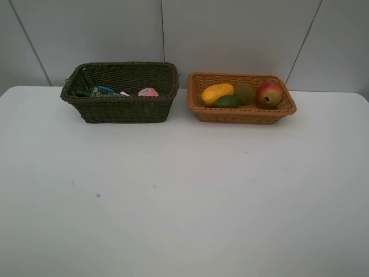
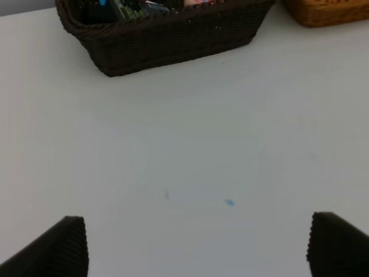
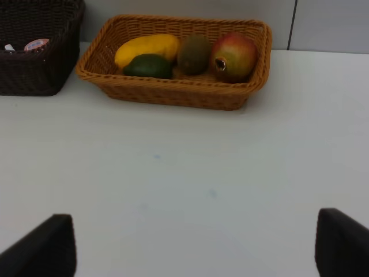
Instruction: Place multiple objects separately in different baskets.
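Looks like we're done sorting: both baskets, dark [image 1: 121, 107] and tan [image 1: 239, 114], sit well ahead of our wide-open, empty left gripper [image 2: 196, 245] and right gripper [image 3: 196, 248].

Even, soft overhead light; faint shadows beneath both baskets [image 1: 121, 109]; wrist views slightly soft, no glare.

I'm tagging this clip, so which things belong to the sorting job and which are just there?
Job:
dark basket
pink bottle
orange basket
mango
avocado
kiwi
pomegranate

Just there:
white table
blue speck
grey wall
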